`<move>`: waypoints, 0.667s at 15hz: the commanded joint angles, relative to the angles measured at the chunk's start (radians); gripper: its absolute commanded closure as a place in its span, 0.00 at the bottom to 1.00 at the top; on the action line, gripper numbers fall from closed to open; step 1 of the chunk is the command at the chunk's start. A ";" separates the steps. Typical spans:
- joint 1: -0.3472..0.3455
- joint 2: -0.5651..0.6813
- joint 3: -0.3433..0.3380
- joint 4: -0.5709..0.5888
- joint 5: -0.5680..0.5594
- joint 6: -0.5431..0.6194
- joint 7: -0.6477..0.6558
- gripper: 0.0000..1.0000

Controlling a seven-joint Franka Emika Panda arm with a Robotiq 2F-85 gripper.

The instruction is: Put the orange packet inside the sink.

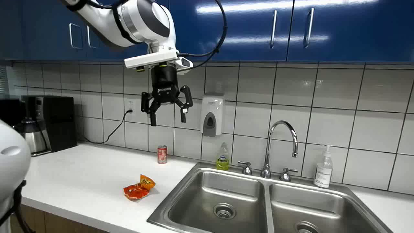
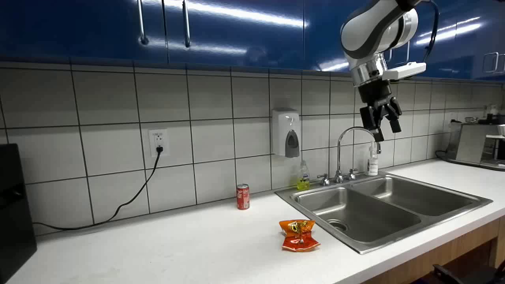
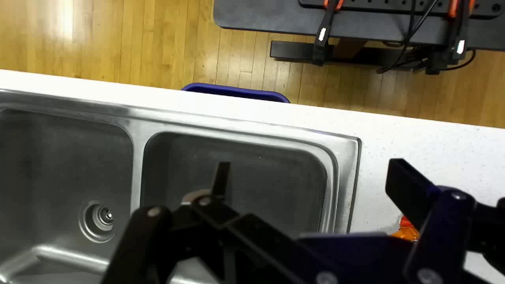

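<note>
The orange packet, crumpled orange and red, lies on the white counter beside the sink in both exterior views (image 1: 139, 188) (image 2: 300, 236). In the wrist view the packet (image 3: 407, 232) is mostly hidden behind a finger. The two-basin steel sink (image 1: 181, 188) is set in the counter; its divider shows in an exterior view (image 2: 388, 202) and in the wrist view (image 3: 137, 165). My gripper (image 1: 168, 123) hangs high above the counter and sink, well away from the packet. Its fingers are wide apart with nothing between them, in an exterior view (image 2: 387, 135) and in the wrist view (image 3: 309, 163).
A red can (image 1: 162, 154) stands near the tiled wall. A yellow soap bottle (image 1: 223, 157), tall faucet (image 1: 268, 150) and pump bottle (image 1: 323, 171) line the sink's back. A wall dispenser (image 1: 212, 115) hangs above. Blue cabinets (image 1: 245, 32) overhang the counter. A coffee machine (image 1: 55, 123) stands at one end.
</note>
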 commanded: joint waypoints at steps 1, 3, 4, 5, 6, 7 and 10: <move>0.015 0.001 -0.013 0.002 -0.005 -0.003 0.005 0.00; 0.017 0.002 -0.012 0.000 -0.002 -0.002 0.003 0.00; 0.023 0.003 -0.010 -0.005 0.004 -0.003 0.000 0.00; 0.027 0.001 -0.009 -0.012 0.017 0.000 0.008 0.00; 0.033 -0.004 -0.010 -0.024 0.040 0.016 0.023 0.00; 0.037 -0.008 -0.011 -0.035 0.064 0.031 0.036 0.00; 0.050 -0.033 -0.008 -0.089 0.141 0.108 0.081 0.00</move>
